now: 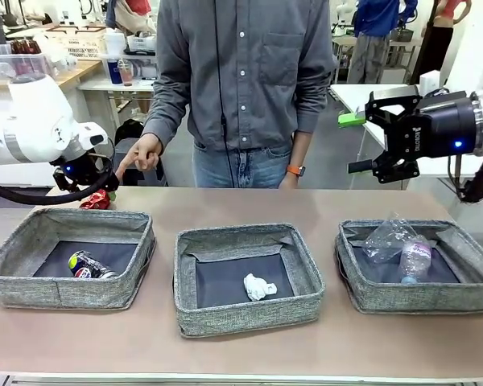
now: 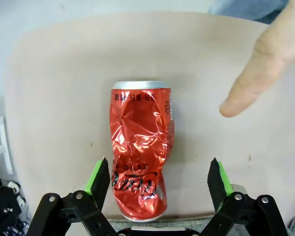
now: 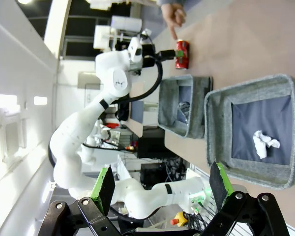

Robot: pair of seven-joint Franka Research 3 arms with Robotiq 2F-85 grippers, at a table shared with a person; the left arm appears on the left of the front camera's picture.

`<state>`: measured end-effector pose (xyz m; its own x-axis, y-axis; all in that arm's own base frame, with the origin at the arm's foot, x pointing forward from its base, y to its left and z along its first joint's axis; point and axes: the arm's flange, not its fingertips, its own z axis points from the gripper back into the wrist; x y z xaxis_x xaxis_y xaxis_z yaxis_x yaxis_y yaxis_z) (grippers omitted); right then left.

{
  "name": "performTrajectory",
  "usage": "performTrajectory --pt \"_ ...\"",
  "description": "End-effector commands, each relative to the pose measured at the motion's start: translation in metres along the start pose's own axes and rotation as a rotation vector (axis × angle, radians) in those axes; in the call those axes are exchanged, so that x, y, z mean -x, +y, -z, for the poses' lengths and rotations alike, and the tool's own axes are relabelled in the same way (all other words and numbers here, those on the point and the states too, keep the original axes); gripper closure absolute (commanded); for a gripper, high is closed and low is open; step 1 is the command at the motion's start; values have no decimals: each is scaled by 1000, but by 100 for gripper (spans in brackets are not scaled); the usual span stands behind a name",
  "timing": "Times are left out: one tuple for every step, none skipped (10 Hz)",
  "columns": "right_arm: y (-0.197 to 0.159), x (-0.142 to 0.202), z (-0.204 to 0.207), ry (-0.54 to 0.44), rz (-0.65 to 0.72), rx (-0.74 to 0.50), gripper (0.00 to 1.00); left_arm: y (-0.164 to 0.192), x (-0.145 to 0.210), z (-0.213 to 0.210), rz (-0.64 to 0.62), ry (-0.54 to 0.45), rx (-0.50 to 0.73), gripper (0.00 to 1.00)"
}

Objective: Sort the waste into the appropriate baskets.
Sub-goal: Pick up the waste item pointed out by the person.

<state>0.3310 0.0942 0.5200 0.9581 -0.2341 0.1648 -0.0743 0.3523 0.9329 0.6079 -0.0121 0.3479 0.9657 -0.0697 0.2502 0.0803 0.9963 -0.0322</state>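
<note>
My left claw [image 2: 159,177] stands wide open over the crushed red can [image 2: 141,147], which lies flat on the desk [image 2: 54,98]; in the left wrist view the can's lower end sits between my green pads [image 2: 94,178], nearer the nine o'clock pad, its silver rim toward twelve o'clock. A person's hand [image 2: 265,64] points a finger in from two o'clock, just short of the can. In the front view my right claw [image 1: 356,143] hangs open, holding nothing, above the right basket [image 1: 419,265] with its clear plastic bottle [image 1: 414,259] and bag [image 1: 385,240]. Crumpled tissue [image 1: 258,286] lies in the middle basket [image 1: 247,277], a crushed dark-silver can [image 1: 90,265] in the left basket [image 1: 68,257].
</note>
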Motion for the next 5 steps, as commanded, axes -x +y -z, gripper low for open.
performTrajectory --pt "-1 -2 3 -10 -18 -30 0 8 -8 10 -4 6 -7 0" --pt "-1 -2 3 -10 -18 -30 0 9 -8 14 -1 6 -13 0" --pt "-1 -2 3 -10 -18 -30 0 9 -8 16 -5 5 -16 0" --pt "-1 -2 3 -10 -18 -30 0 9 -9 17 -10 7 -18 0" --pt "-1 -2 3 -10 -18 -30 0 9 -9 17 -12 6 -20 0"
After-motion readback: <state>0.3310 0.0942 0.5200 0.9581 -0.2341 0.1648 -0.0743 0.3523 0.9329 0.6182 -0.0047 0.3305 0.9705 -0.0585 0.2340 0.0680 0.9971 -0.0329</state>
